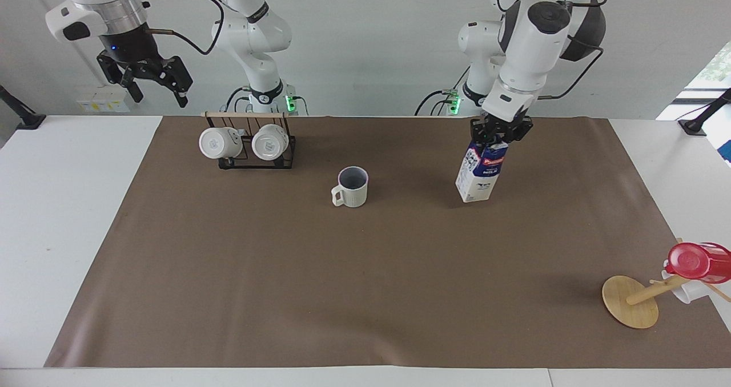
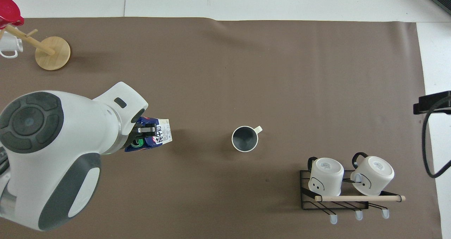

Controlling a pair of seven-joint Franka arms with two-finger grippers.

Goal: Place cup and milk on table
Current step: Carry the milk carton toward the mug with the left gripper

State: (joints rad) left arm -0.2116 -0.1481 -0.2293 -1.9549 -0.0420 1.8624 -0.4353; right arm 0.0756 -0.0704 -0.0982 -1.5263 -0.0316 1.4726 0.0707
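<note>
Right gripper (image 1: 155,90) hangs raised above the worktop (image 1: 80,216) edge by the mug rack (image 1: 249,146), jaws released and empty. The cup (image 1: 350,187) stands upright on the brown mat (image 1: 342,284), toward the left arm's end from that rack. Left gripper (image 1: 501,134) is clenched on the top of the milk (image 1: 481,170), which hangs tilted beside the cup, toward the left arm's end; base contact with the mat cannot be told.
</note>
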